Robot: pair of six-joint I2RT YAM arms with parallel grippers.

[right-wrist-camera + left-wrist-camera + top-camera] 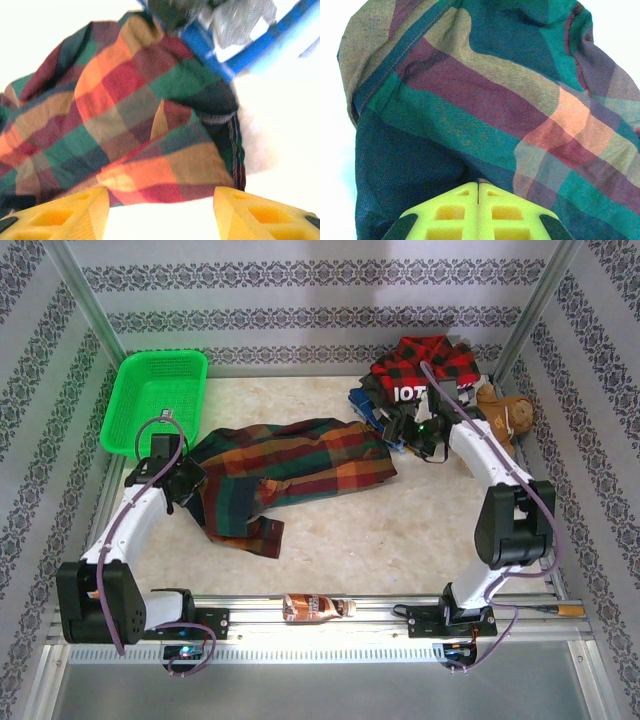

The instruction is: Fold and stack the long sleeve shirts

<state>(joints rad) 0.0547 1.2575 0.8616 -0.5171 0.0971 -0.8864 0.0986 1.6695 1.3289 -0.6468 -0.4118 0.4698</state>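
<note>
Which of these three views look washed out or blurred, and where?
Top external view: evenly lit and sharp. Left wrist view: the plaid shirt is crisp, but the table beside it is blown out to white. Right wrist view: table overexposed too, and the blue cloth at the top is blurred.

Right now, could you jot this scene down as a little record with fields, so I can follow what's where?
Main garment: large orange, green, navy and red plaid cloth shirt, lying rumpled mid-table
Left pincer: shut on that shirt's left edge
Right pincer: open, holding nothing, near the shirt's right end
Back right: pile of other cloth shirts, brown teddy bear beside it
Back left: green plastic basket
Front rail: brown bottle
</note>
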